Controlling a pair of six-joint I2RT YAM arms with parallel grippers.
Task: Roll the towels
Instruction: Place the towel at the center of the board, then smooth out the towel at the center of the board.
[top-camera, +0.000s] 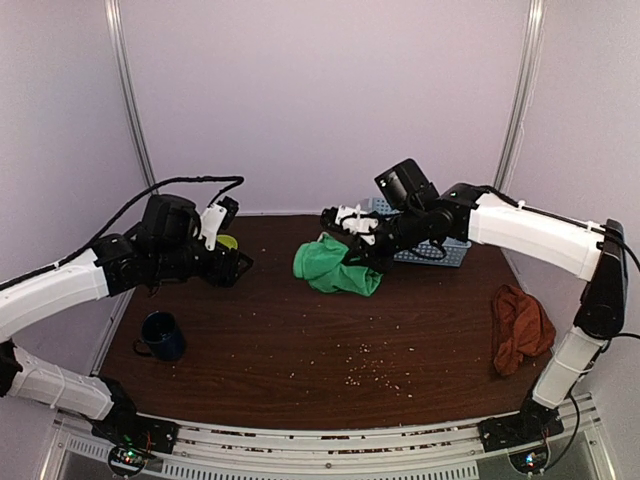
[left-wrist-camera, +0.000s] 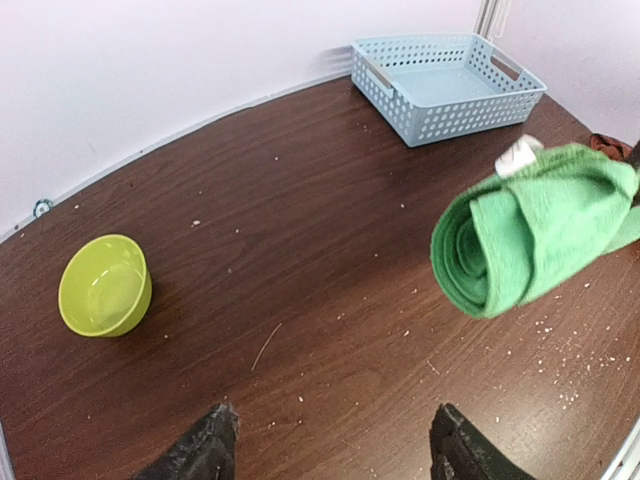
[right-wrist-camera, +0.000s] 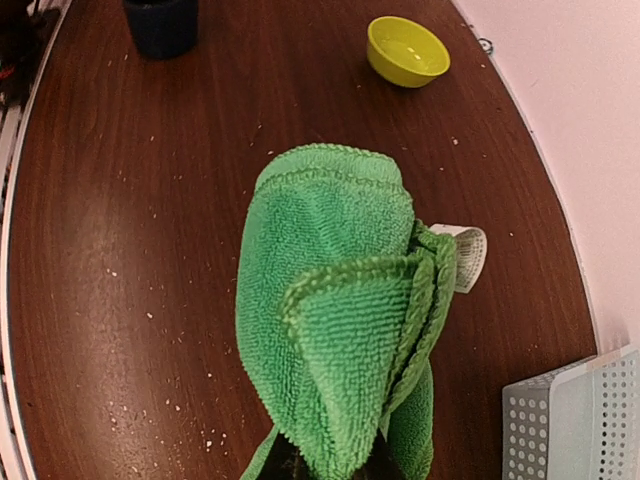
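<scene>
Your right gripper is clamped on the rolled bright green cloth towel, held over the dark brown wooden table.
From above you see pale crumbs strewn on the tabletop, lilac walls, the rust-red cloth towel near the right edge and a dark blue mug at left; your left wrist view shows the left gripper with jaws wide and empty, a yellow-green bowl and a light-blue perforated plastic basket by the wall; your right wrist view is mostly green towel, hiding the fingers.
</scene>
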